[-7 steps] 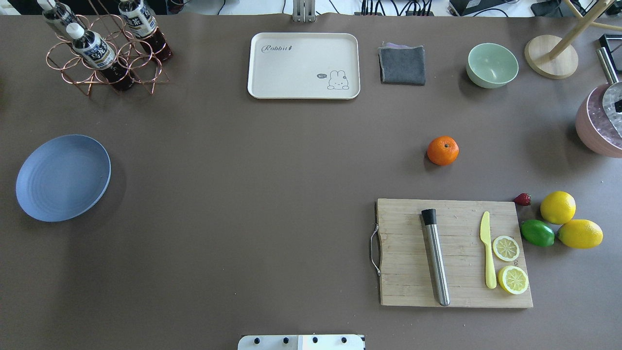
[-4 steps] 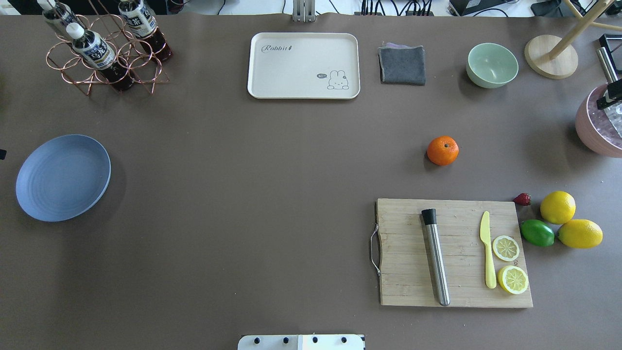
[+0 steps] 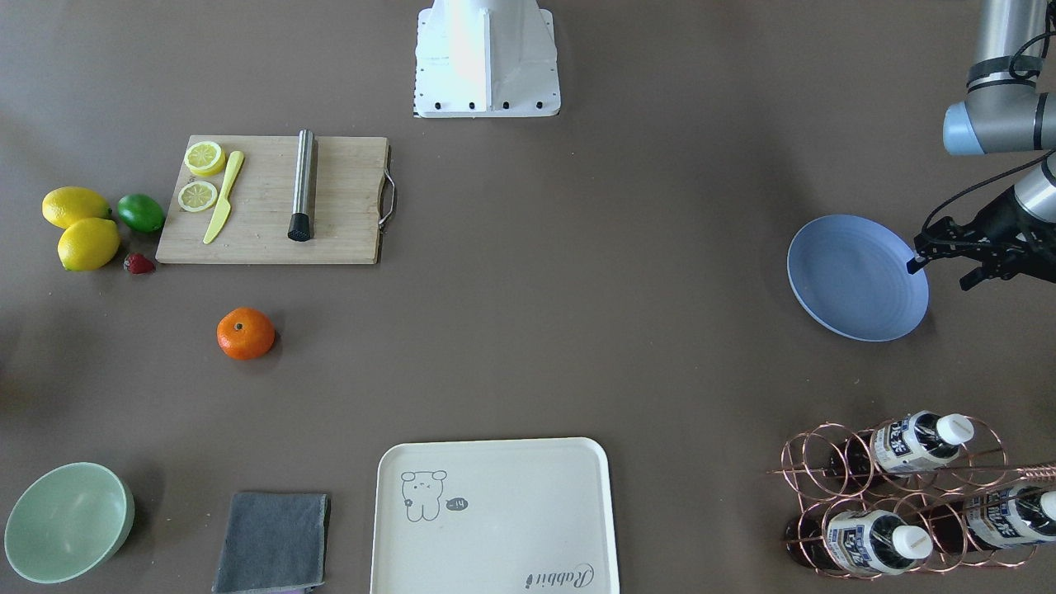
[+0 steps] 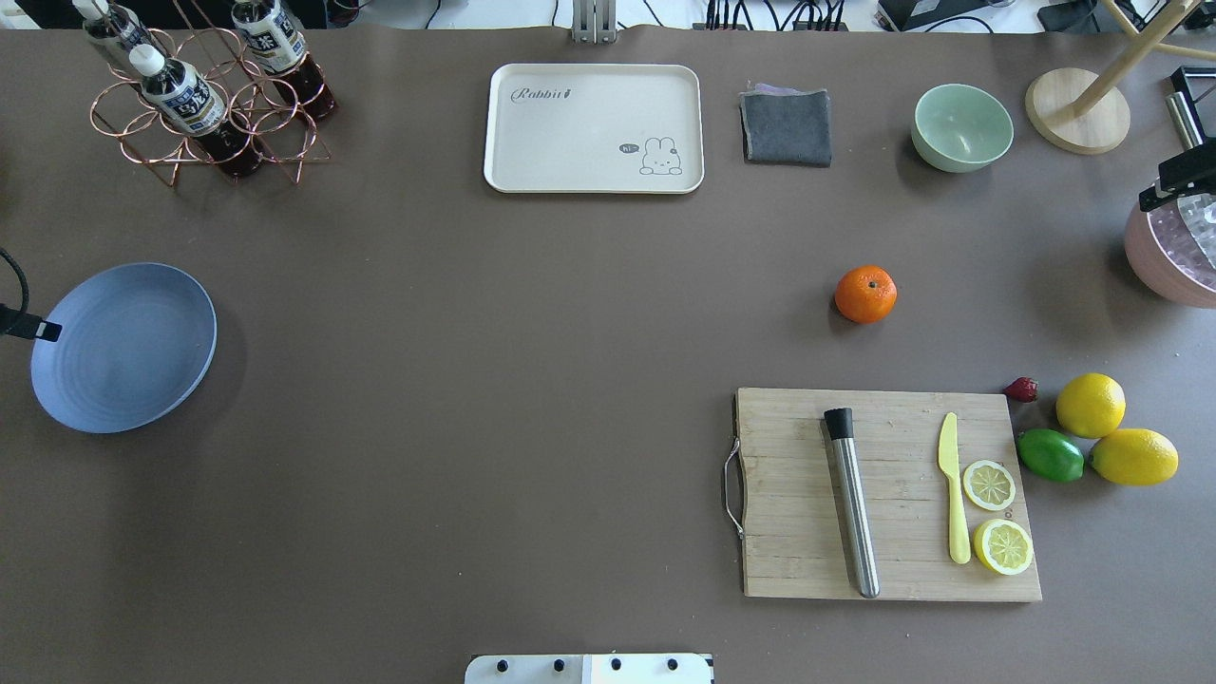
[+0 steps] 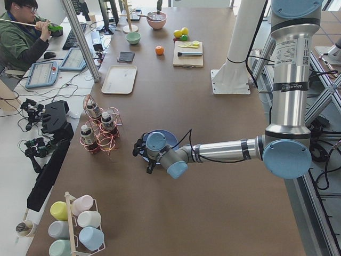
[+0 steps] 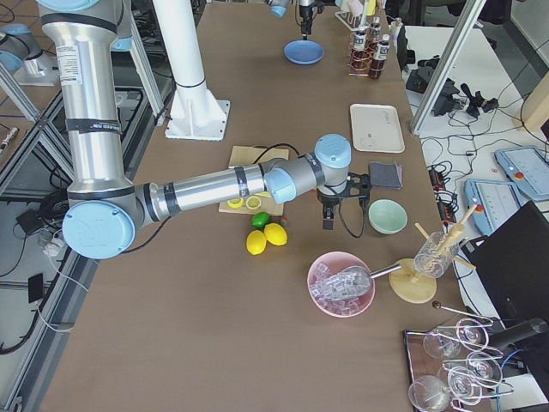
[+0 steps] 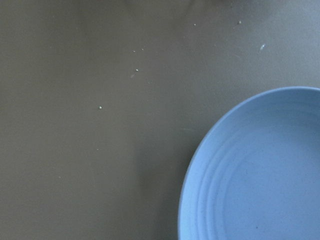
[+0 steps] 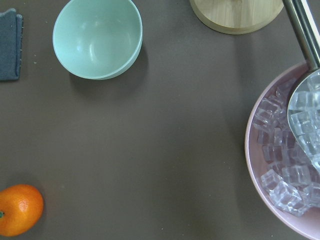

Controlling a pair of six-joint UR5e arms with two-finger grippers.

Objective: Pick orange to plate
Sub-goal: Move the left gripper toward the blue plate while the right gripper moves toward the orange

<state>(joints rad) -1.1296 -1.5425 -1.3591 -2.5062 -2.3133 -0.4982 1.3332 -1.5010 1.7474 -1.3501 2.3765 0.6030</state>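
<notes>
The orange [image 4: 865, 294] sits alone on the brown table, beyond the cutting board; it also shows in the front view [image 3: 246, 333] and at the lower left of the right wrist view [image 8: 19, 210]. The light-blue plate [image 4: 123, 347] lies empty at the table's far left [image 3: 858, 278], filling the lower right of the left wrist view [image 7: 260, 170]. My left gripper [image 3: 939, 272] hangs just outside the plate's outer rim, fingers spread, holding nothing. Only a black part of my right gripper [image 4: 1181, 180] shows at the right edge, over a pink bowl, far from the orange.
A cutting board [image 4: 807, 560] carries a steel muddler, yellow knife and lemon slices. Lemons [image 4: 1091, 405], a lime and a strawberry [image 4: 1022, 389] lie beside it. The pink ice bowl [image 8: 252, 165], green bowl [image 4: 961, 127], grey cloth, cream tray [image 4: 594, 128] and bottle rack [image 4: 199, 104] line the far side.
The left gripper's tip has come into the overhead view at the left edge beside the plate. The right gripper's black part has crept inward over the pink bowl. The orange has not moved.
</notes>
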